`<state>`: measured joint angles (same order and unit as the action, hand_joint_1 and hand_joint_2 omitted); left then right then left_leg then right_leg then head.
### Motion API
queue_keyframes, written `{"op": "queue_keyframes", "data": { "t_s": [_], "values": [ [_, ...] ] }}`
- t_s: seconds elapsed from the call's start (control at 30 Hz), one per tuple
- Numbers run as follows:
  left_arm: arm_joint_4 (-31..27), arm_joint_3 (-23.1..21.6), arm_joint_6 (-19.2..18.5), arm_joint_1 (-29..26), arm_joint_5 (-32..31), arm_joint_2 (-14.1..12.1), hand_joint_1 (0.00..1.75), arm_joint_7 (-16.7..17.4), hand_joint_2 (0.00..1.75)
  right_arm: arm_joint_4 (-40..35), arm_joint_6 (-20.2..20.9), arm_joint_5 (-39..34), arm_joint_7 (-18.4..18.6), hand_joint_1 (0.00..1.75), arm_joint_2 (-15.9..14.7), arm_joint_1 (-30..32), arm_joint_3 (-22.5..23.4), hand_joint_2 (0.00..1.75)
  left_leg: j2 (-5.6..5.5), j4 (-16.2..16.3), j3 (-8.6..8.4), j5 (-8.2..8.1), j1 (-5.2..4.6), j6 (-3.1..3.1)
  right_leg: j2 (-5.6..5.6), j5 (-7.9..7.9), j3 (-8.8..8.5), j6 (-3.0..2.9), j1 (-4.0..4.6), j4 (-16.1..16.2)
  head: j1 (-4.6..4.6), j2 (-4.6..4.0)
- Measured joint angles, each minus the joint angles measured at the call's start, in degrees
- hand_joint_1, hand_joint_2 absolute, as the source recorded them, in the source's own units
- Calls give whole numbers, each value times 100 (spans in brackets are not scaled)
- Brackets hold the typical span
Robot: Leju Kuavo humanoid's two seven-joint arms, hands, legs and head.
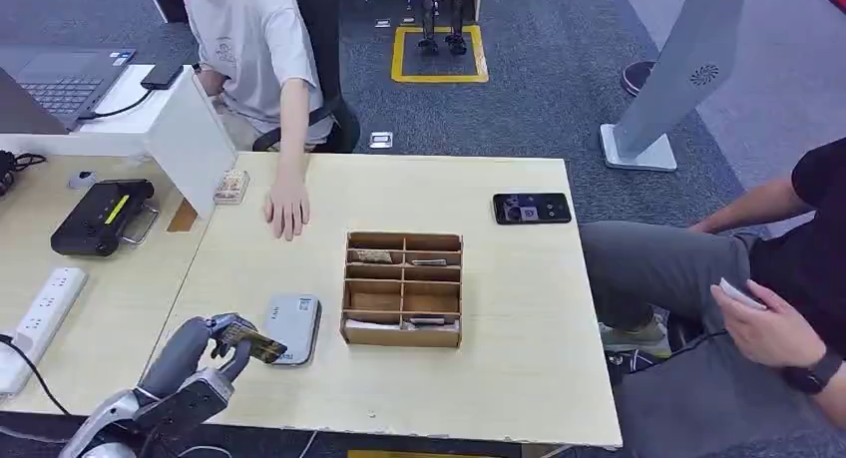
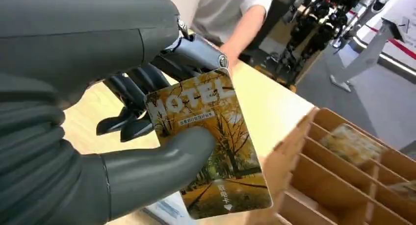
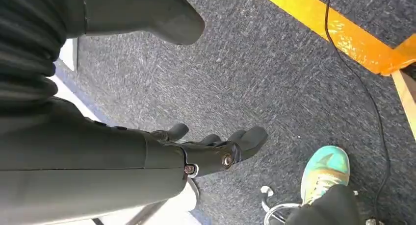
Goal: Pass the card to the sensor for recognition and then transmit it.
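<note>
The left hand (image 1: pixel 224 343) pinches the card (image 1: pixel 261 346) between thumb and fingers, just at nine o'clock of the grey sensor (image 1: pixel 294 327) (recognition apparently pending). Handing it on remains; the right hand (image 3: pixel 216 149) hangs with fingers loosely spread, holding nothing.

The card (image 2: pixel 211 151), printed with a yellow autumn-tree picture and the word "HOTEL", is pinched between the thumb and fingers (image 2: pixel 147 83). The grey flat sensor (image 1: pixel 294 327) lies on the counter (image 1: pixel 519 318), just beside the fingers and under the card's edge.

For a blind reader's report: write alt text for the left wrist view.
The robot's left hand pinches a yellow hotel card printed with autumn trees between thumb and fingers, above a pale table. A wooden divided box sits beside it, and a person's arm rests on the table beyond.
</note>
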<state>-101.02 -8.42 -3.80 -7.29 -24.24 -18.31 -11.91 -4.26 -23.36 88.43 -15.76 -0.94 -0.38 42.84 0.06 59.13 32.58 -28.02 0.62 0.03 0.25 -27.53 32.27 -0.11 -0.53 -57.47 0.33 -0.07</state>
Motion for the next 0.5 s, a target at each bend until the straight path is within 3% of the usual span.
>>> {"op": "queue_keyframes", "data": {
  "t_s": [0.37, 0.5],
  "values": [
    [-22, -349, 0, 92, 180, 185, 175, 89, 175, -44, 0, -9, 0, 0, 0, 3, 0, 175, 1, 0, -1, 5, 1, 0, 2, 3, 3, -1, 0, 0, 0, 0],
    [-22, -607, 40, 331, 140, 418, 175, 483, 175, -76, 78, -9, 67, 0, 2, -5, -20, 175, -4, 1, 3, 7, -1, 4, -4, 4, 1, 3, 0, 0, 0, 0]
  ]
}}
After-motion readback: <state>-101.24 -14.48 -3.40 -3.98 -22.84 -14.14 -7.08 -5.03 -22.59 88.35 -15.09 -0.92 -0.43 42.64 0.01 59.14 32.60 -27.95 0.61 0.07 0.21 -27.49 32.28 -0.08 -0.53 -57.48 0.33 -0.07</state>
